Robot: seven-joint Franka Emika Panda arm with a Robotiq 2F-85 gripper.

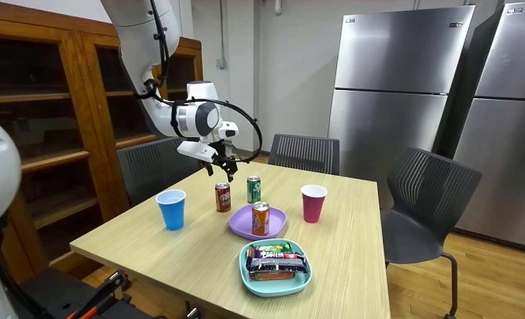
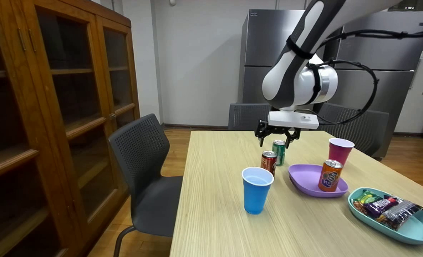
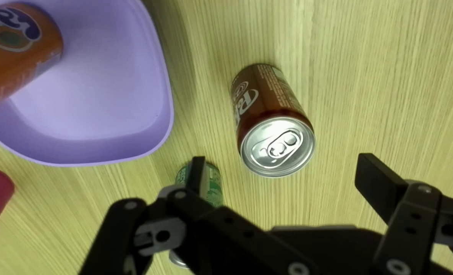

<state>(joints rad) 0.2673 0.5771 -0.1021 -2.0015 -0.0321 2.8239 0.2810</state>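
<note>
The dark red soda can [image 3: 262, 91] stands upright, white lettering down its side, silver lid on top. It is on the table [image 1: 200, 261] below my gripper [image 1: 220, 176], which I hold spread wide, clear of it. A green can [image 3: 215, 188] stands near it, partly hidden by my gripper in the wrist view; beside them lies a purple plate [image 3: 104, 88] bearing an orange can [image 1: 260, 220].

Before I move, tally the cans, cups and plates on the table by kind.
Cans: 3 (brownish-red can, green can, orange can)
Cups: 2 (blue cup, magenta cup)
Plates: 2 (purple plate, teal plate)
Total: 7
</note>
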